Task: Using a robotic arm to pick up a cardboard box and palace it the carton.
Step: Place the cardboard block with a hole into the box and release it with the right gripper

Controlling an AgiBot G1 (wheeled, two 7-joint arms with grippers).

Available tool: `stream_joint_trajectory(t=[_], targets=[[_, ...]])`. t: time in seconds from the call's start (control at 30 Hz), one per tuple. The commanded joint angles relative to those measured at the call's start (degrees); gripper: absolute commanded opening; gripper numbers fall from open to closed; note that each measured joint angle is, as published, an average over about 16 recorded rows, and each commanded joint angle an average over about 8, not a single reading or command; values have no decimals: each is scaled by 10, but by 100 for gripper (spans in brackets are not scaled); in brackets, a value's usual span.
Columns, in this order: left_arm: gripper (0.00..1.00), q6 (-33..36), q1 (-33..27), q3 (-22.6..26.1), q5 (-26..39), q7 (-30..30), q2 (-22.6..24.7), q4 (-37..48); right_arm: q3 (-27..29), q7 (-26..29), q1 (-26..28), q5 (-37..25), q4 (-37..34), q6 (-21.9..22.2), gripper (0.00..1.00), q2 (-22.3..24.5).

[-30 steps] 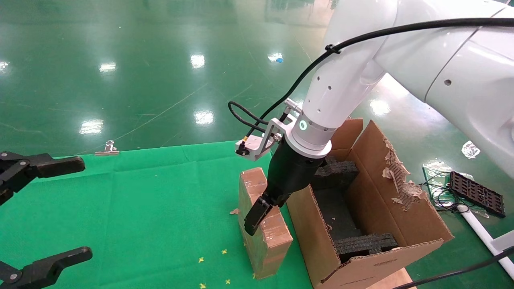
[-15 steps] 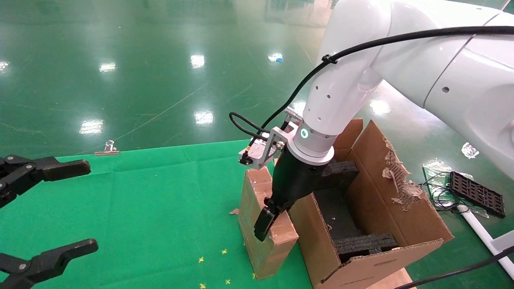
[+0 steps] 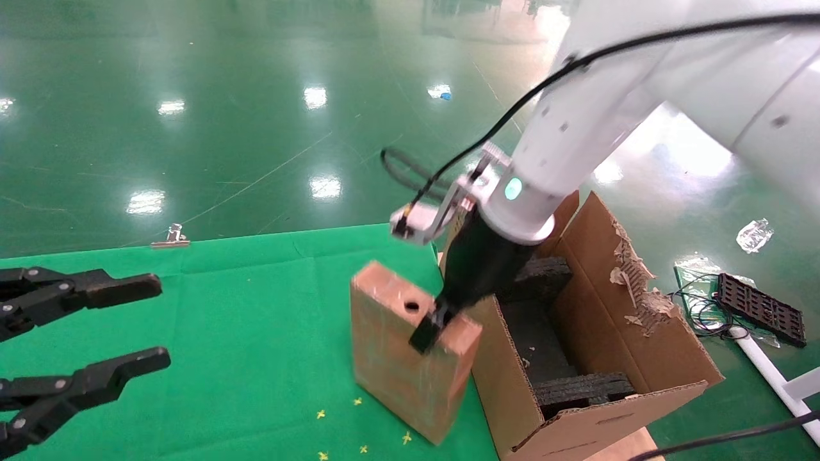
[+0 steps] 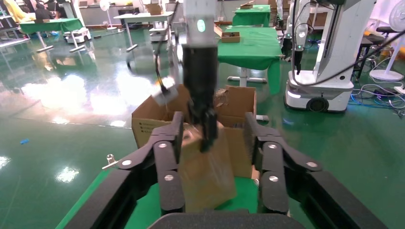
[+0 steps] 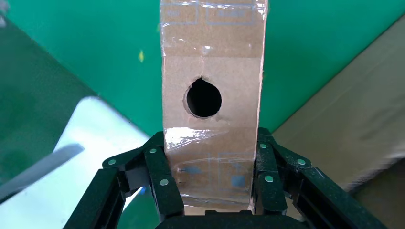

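The white robotic arm (image 3: pixel 576 141) reaches down from the upper right. Its right gripper (image 3: pixel 426 333) is shut on the top end of the cardboard box (image 3: pixel 403 358), a narrow brown taped box with a round hole (image 5: pixel 204 98). The box hangs tilted, lifted off the green cloth, just left of the carton (image 3: pixel 596 358). In the right wrist view the fingers (image 5: pixel 160 171) press both broad sides of the box (image 5: pixel 212 143). The carton stands open with black foam blocks (image 3: pixel 580 387) inside. My left gripper (image 3: pixel 96 333) is open and empty at the left edge.
A green cloth (image 3: pixel 224 320) covers the table. A metal clip (image 3: pixel 172 238) lies at its far edge. The carton's right flap (image 3: pixel 634 282) is torn. A black grid part (image 3: pixel 759 308) and cables lie on the floor at the right.
The right gripper closed on the box and lifted it; the box turned and tilted, its holed face now showing. The left gripper drifted slightly toward the centre.
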Motion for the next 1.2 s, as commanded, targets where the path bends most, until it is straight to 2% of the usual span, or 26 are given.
stream_joint_trajectory(t=[0.03, 0.23, 0.4, 0.53, 0.67, 0.7, 0.9, 0.97, 1.2], targets=[[0, 0, 0, 0, 0, 0, 0, 0, 9, -13, 12, 6, -1, 4, 0, 12], [0, 0, 0, 0, 0, 0, 0, 0, 41, -59, 96, 8, -47, 11, 0, 72], [0, 0, 0, 0, 0, 0, 0, 0, 48, -83, 153, -14, -92, 11, 0, 123], [0, 0, 0, 1, 0, 0, 0, 0, 38, -87, 173, -40, -125, 5, 0, 159], [1, 0, 0, 1, -1, 0, 0, 0, 23, -80, 168, -63, -150, -1, 0, 188], [5, 0, 0, 1, -1, 0, 0, 0, 19, -77, 163, -67, -154, -2, 0, 193], [81, 0, 0, 1, -1, 1, 0, 0, -4, -53, 121, -86, -172, 1, 0, 213], [100, 0, 0, 1, -1, 1, 0, 0, -9, -44, 104, -90, -178, 8, 0, 216], [100, -1, 0, 1, -1, 1, -1, 0, -23, -29, 48, -99, -196, 39, 0, 210]])
